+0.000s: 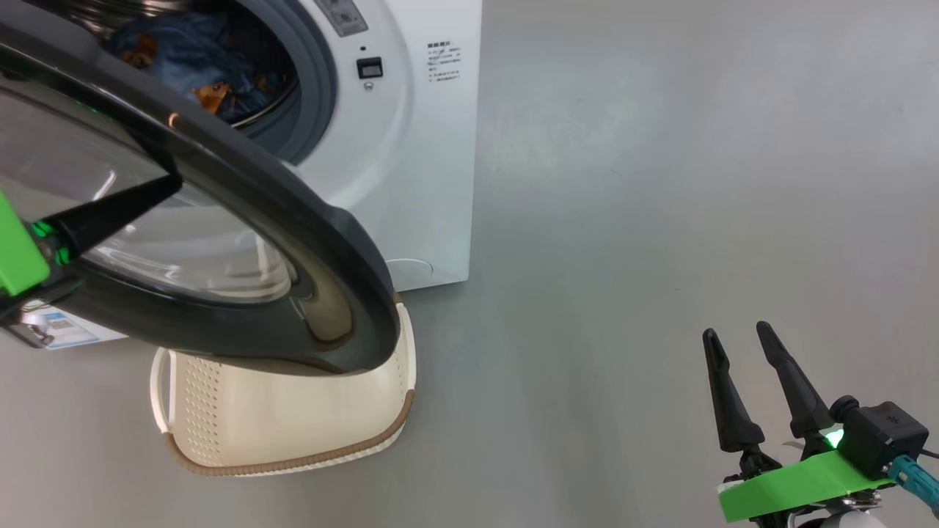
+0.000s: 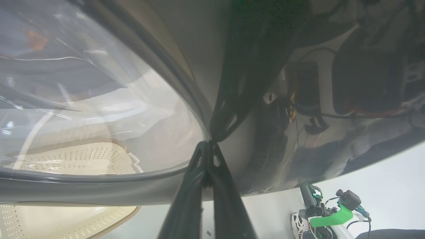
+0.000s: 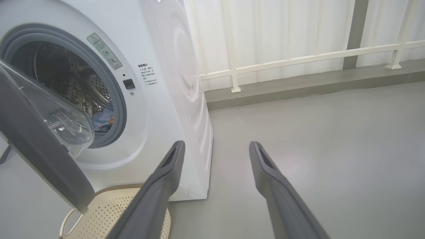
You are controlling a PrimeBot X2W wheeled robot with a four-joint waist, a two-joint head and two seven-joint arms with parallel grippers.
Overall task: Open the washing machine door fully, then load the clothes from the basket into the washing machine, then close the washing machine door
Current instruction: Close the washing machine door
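The washing machine (image 1: 425, 147) stands at the upper left, with blue printed clothes (image 1: 191, 59) lying in its drum. The washing machine door (image 1: 315, 242) stands partly open, its black rim hanging over the cream basket (image 1: 293, 425) on the floor; no cloth shows in the basket. My left gripper (image 1: 172, 185) is shut with nothing held, its tips pressed against the door's outer face where the glass meets the rim (image 2: 207, 143). My right gripper (image 1: 736, 330) hangs open over bare floor at the lower right, well away from the machine (image 3: 216, 144).
Grey floor spreads to the right of the machine. In the right wrist view a white railing (image 3: 298, 61) with a pale curtain behind it runs along a low step at the back. The basket (image 3: 116, 212) sits directly under the door (image 3: 43, 152).
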